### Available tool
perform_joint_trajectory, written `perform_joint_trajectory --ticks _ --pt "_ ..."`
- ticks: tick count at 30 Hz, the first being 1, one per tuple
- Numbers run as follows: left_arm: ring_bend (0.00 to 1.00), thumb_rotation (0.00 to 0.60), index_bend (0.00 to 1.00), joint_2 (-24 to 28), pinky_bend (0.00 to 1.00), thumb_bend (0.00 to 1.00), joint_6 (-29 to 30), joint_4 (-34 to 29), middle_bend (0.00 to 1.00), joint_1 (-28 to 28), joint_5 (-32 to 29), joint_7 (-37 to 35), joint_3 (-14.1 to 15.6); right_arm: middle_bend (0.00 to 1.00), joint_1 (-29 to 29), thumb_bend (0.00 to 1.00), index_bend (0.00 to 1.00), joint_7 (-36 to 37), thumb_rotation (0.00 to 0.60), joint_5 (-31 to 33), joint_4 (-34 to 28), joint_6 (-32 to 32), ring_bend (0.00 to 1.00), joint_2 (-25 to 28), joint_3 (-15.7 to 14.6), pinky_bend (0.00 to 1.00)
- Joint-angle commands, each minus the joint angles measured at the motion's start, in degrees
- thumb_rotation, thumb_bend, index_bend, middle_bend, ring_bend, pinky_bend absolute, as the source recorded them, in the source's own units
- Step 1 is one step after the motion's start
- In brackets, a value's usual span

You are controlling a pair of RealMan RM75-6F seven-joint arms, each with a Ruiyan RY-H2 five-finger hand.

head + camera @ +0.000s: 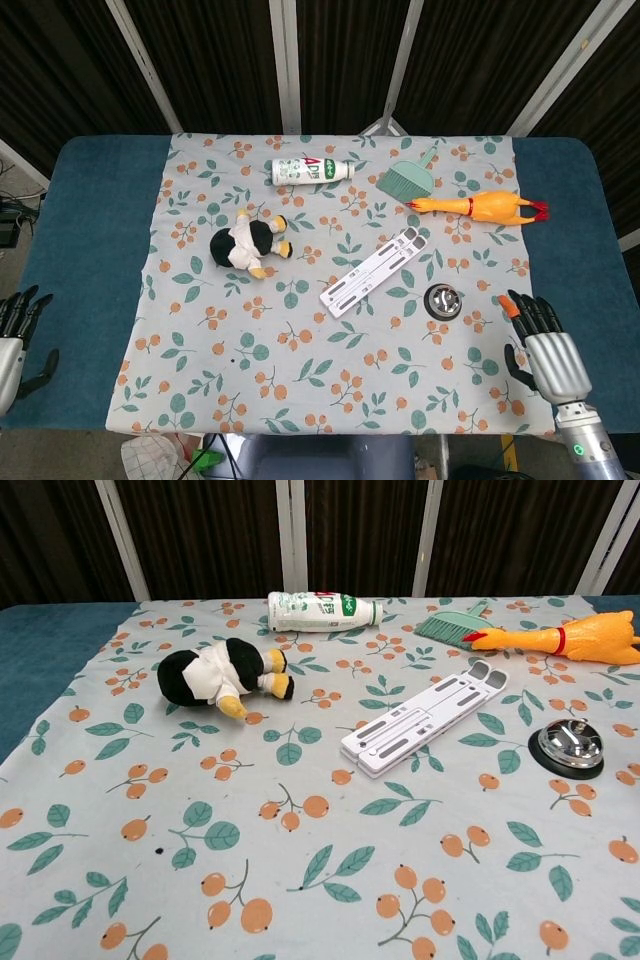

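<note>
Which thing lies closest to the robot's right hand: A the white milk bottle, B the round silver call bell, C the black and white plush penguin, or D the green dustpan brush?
B: the round silver call bell lies just left of the right hand, nearer than anything else on the cloth.

We seem to be in a lab or test room: behind the blue table (90,230) hang dark slatted panels in pale metal frames, and on its floral cloth (330,390) lies an unrelated mix, a plush toy (247,243), bottle (311,171), rubber chicken (482,206) and bell (443,300)
</note>
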Motion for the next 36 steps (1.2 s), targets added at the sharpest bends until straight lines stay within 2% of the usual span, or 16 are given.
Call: perform_joint_trajectory --ticks 1,11,18,25,36 --pt "0.00 0.600 0.11 -0.02 0.00 0.57 -0.02 0.00 0.00 -0.03 -0.23 0.03 -0.13 0.00 3.73 0.64 0.00 0.31 0.600 1.98 2.08 -5.40 0.00 -2.88 1.39 0.00" --pt "0.00 0.600 0.11 -0.18 0.00 0.57 -0.41 0.09 0.00 -0.20 -1.54 0.62 -0.58 0.00 11.86 0.64 0.00 -1.52 0.600 8.62 6.84 -16.99 0.00 -8.99 5.31 0.00" --pt "0.00 0.600 0.11 -0.38 0.00 0.57 -0.50 0.15 0.00 -0.27 -2.54 1.27 -0.96 0.00 15.33 0.65 0.00 -0.49 0.600 11.59 11.80 -21.47 0.00 -12.32 6.69 0.00" --pt "0.00 0.600 0.11 -0.82 0.00 0.57 -0.87 0.06 0.00 -0.45 -3.30 2.70 -1.08 0.00 17.27 0.69 0.00 2.87 0.600 12.46 15.52 -23.95 0.00 -14.43 6.69 0.00" --pt "0.00 0.600 0.11 -1.43 0.00 0.57 -1.38 -0.18 0.00 -0.74 -3.78 4.29 -1.03 0.00 18.38 0.69 0.00 6.65 0.600 11.13 18.71 -24.71 0.00 -16.65 4.73 0.00"
